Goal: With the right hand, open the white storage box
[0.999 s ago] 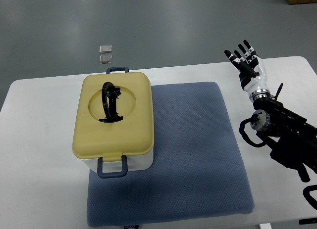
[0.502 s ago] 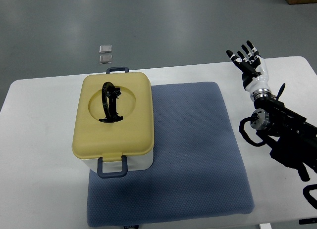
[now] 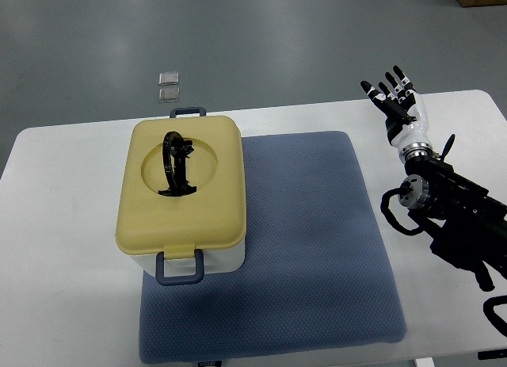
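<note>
The white rectangular table (image 3: pixel 55 248) is bare along its left side. The white plastic storage box (image 3: pixel 226 258) stands on the left part of the blue-grey quilted mat (image 3: pixel 309 248), its left side about in line with the mat's left edge. A pale yellow lid with rounded corners (image 3: pixel 182 212) sits closed on the box, with a black folding handle (image 3: pixel 176 164) lying in its round recess. A blue-grey latch (image 3: pixel 180 269) hangs at the near end and another (image 3: pixel 188 112) shows at the far end. Beyond the table's far edge, two small clear squares (image 3: pixel 169 86) lie on the grey floor. To the right of the box, the mat is bare all the way to its right edge. The right hand (image 3: pixel 394 100), black-fingered with a white palm, is raised over the table's far right corner, well apart from the box. Its fingers (image 3: pixel 386 93) are spread and straight, holding and touching nothing. The black forearm (image 3: pixel 455 216) runs off the right edge.
</note>
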